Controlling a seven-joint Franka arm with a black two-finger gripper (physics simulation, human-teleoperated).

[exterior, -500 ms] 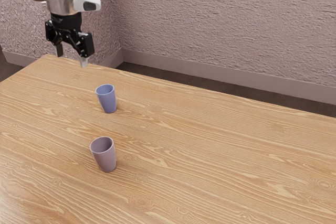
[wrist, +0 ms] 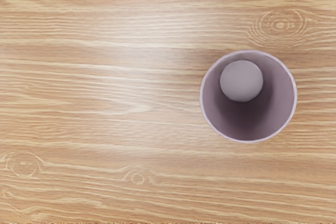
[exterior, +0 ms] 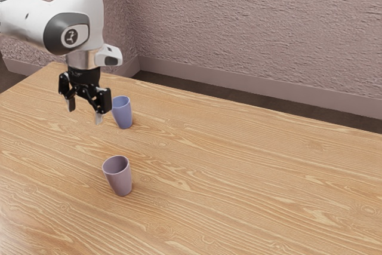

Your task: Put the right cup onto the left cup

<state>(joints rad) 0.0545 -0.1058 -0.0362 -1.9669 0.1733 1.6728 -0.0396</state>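
Mauve cup (exterior: 121, 181), 1 of 2 cups, stands upright on 1 wooden table (exterior: 239, 177), below my gripper (exterior: 85, 111) and off to its side; 1 blue cup (exterior: 123, 114) stands apart from it, and my 2 fingers are spread open

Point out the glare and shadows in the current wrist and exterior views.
Wrist view: pale glare washes over the wooden table beside the mauve cup; inside that cup, dark shadow beside its lighter bottom. Exterior view: whitish sheen on the table at the lower left; at most faint shadows by the mauve cup and blue cup.
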